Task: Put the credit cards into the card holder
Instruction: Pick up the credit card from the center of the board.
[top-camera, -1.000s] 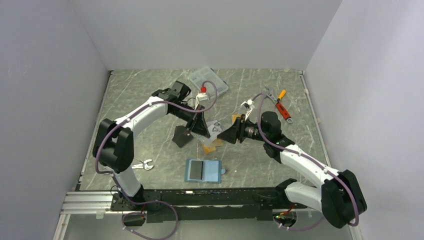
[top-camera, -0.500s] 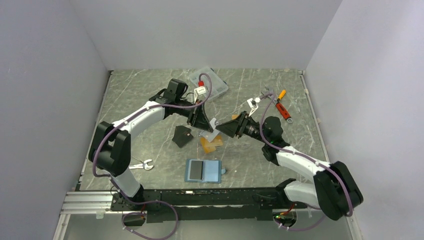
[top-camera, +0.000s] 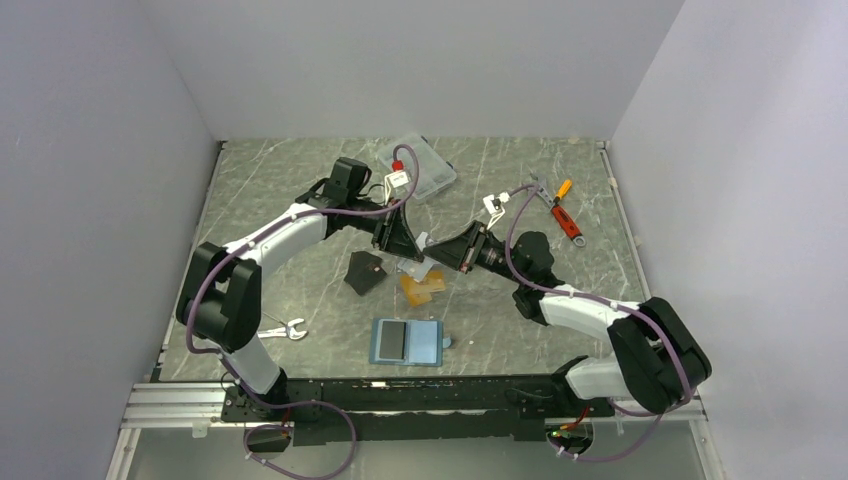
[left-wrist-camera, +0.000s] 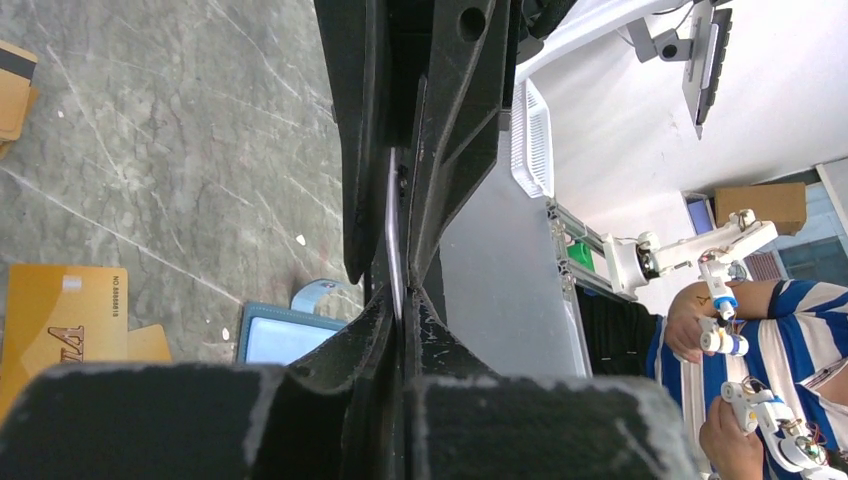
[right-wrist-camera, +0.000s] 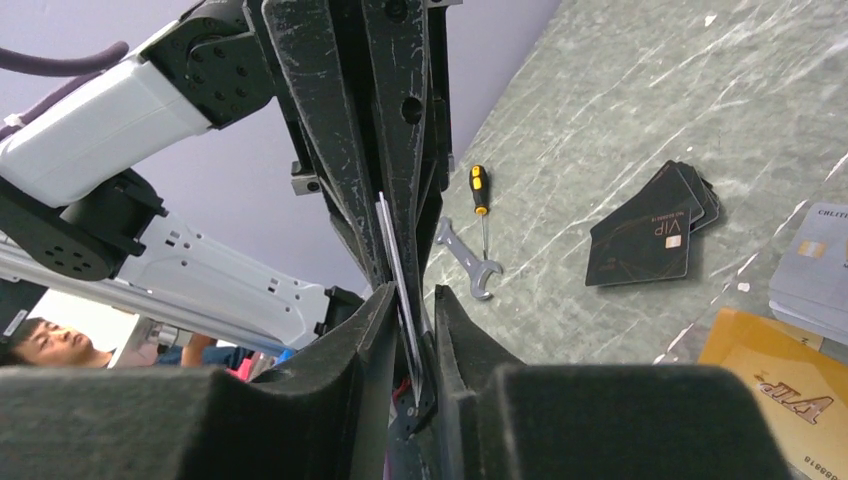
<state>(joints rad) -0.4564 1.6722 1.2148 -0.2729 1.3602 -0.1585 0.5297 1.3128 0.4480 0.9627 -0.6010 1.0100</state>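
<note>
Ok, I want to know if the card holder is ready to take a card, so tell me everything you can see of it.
The card holder is a small teal-blue folding wallet, apparently soft leatherette. It lies opened flat on the table, near the front edge, just in front of the orange cards and apart from them. Its left half shows a dark grey rectangle, its right half a lighter blue lining, and a small rounded tab sticks out on the right. Only the table touches it.

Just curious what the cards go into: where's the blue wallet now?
In the top view the blue wallet lies open near the table's front edge, about midway across, just below the orange cards in the picture.
</note>
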